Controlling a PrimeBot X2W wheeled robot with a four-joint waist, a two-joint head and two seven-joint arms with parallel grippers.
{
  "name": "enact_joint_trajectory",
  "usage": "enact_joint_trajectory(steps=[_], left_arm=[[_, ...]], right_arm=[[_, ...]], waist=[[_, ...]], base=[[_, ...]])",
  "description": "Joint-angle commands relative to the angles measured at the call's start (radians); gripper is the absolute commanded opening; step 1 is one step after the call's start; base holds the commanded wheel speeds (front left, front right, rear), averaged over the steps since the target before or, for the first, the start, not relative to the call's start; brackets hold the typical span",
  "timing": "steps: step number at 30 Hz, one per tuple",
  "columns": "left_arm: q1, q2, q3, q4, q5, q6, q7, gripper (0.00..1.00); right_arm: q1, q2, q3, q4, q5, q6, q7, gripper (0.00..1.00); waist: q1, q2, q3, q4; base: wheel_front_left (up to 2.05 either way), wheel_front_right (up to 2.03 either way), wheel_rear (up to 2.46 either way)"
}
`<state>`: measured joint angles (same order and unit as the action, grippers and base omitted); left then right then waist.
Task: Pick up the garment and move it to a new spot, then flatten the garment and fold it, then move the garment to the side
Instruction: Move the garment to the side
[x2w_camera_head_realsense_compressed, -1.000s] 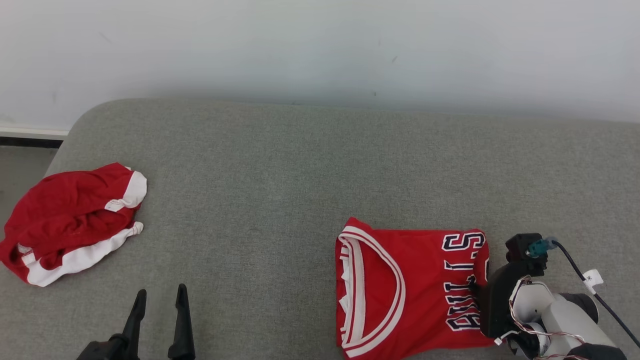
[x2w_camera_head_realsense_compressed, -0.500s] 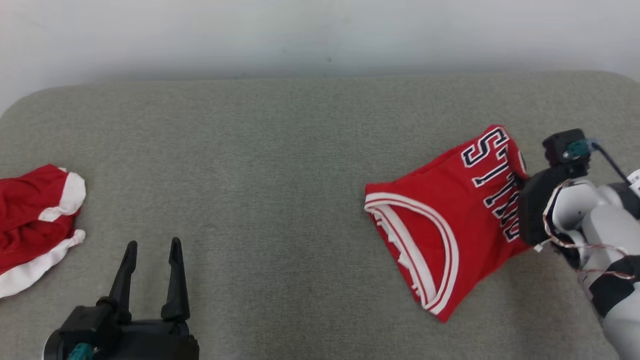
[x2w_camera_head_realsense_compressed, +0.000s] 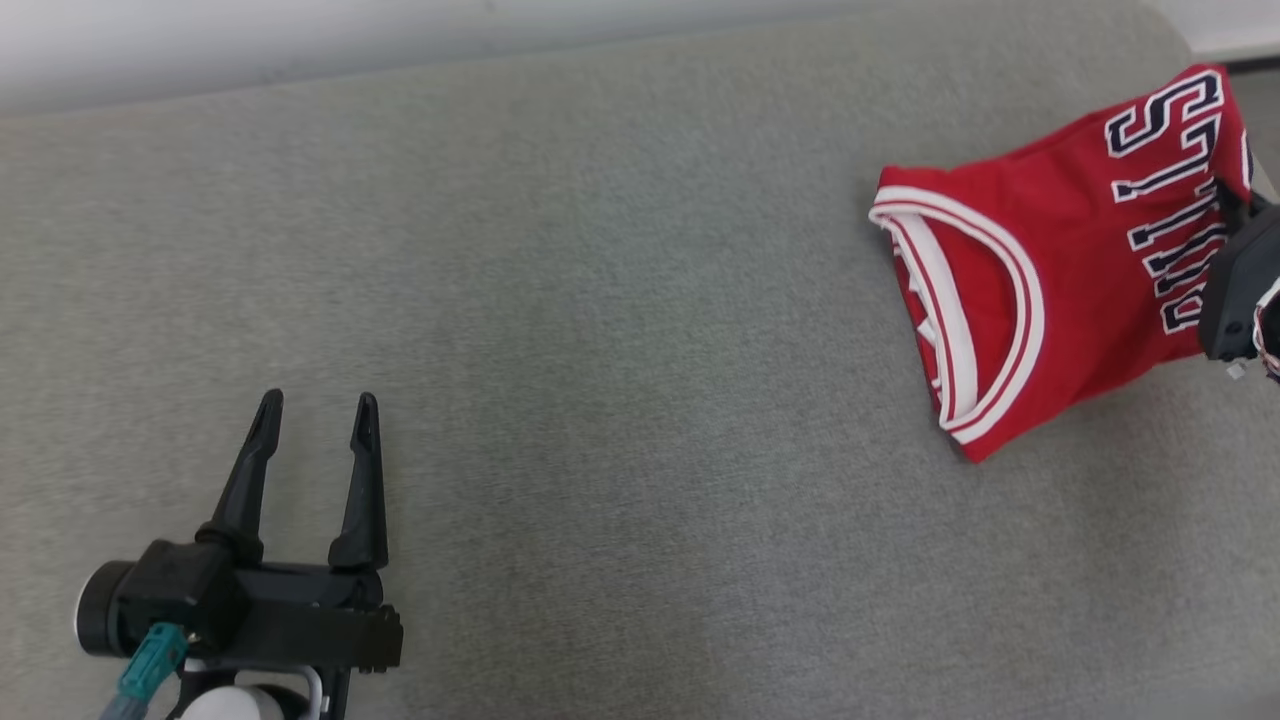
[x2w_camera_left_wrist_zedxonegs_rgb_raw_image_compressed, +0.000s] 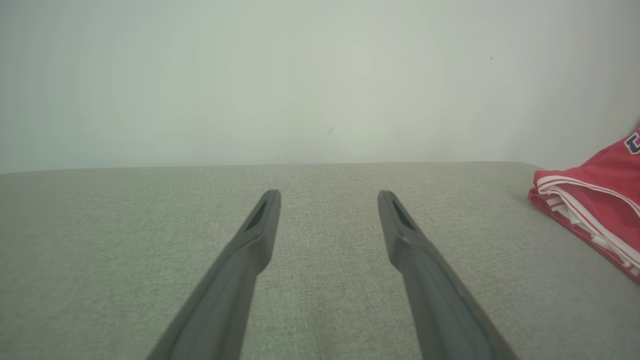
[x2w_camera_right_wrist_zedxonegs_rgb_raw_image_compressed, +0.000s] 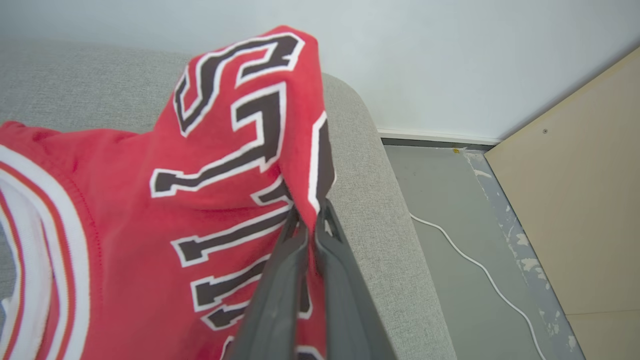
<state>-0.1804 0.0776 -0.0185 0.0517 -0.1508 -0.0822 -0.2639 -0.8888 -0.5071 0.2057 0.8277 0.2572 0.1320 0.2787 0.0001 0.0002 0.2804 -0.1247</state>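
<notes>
Jersey (x2w_camera_head_realsense_compressed: 1060, 240), red with white trim and dark lettering, lies folded near the far right corner of the grey cushion (x2w_camera_head_realsense_compressed: 600, 300), its lettered edge raised. We see the right jaws pressed together on that edge, pinching the fabric just over the cushion's rim. The left jaws stand spread wide, holding nothing, low over bare cushion, well apart from the jersey.

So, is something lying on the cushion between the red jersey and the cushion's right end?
Nothing visible does. The right pincer is shut on the red jersey, which is close to the right end of the gray cushion; the strip of cushion beyond it is bare.
</notes>
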Motion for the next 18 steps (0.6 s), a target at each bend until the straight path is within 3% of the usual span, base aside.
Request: enact_joint_trajectory(steps=[1, 6, 11, 12, 13, 14, 15, 16, 18], left_arm=[[-0.022, 0.01, 0.001, -0.004, 0.014, -0.004, 0.0, 1.0], [-0.044, 0.018, -0.002, 0.001, 0.021, -0.008, 0.0, 1.0], [-0.067, 0.022, -0.009, 0.007, 0.021, -0.013, 0.0, 1.0], [-0.067, 0.022, -0.009, 0.009, 0.021, -0.012, 0.0, 1.0], [-0.067, 0.02, -0.011, 0.013, 0.02, -0.013, 0.0, 1.0], [-0.067, 0.019, -0.009, 0.015, 0.018, -0.013, 0.0, 1.0], [-0.067, 0.019, -0.009, 0.015, 0.018, -0.013, 0.0, 1.0], [-0.065, 0.017, -0.009, 0.015, 0.016, -0.012, 0.0, 1.0], [-0.055, 0.013, -0.008, 0.02, 0.011, -0.011, 0.0, 1.0]], right_arm=[[-0.019, 0.002, -0.013, -0.002, -0.012, -0.003, -0.016, 0.0], [-0.035, 0.009, -0.016, -0.014, -0.039, -0.003, -0.053, 0.0], [-0.052, -0.008, -0.021, -0.013, -0.138, -0.003, -0.095, 0.0], [-0.051, -0.002, -0.028, -0.01, -0.151, -0.003, -0.097, 0.27], [-0.045, 0.002, -0.04, -0.004, -0.166, -0.003, -0.094, 0.42], [-0.04, 0.005, -0.049, -0.002, -0.183, -0.003, -0.095, 0.78], [-0.04, 0.005, -0.049, -0.002, -0.183, -0.003, -0.095, 0.78], [-0.035, 0.005, -0.062, -0.001, -0.198, -0.003, -0.101, 1.0], [-0.02, 0.013, -0.076, -0.003, -0.23, -0.003, -0.112, 1.0]], waist=[[-0.0001, -0.0002, 0.075, -0.072], [-0.0001, -0.0002, 0.107, -0.09], [-0.0001, -0.0002, 0.122, -0.087], [-0.0001, -0.0002, 0.12, -0.085], [-0.0001, -0.0002, 0.114, -0.081], [-0.0001, -0.0002, 0.108, -0.078], [-0.0001, -0.0002, 0.108, -0.078], [-0.0001, -0.0002, 0.1, -0.074], [-0.0001, -0.0002, 0.08, -0.066]], base=[[0.0, 0.0, 0.0], [0.0, 0.0, 0.0], [0.0, 0.0, 0.0], [0.0, 0.0, 0.0], [0.0, 0.0, 0.0], [0.0, 0.0, 0.0], [0.0, 0.0, 0.0], [0.0, 0.0, 0.0], [0.0, 0.0, 0.0]])
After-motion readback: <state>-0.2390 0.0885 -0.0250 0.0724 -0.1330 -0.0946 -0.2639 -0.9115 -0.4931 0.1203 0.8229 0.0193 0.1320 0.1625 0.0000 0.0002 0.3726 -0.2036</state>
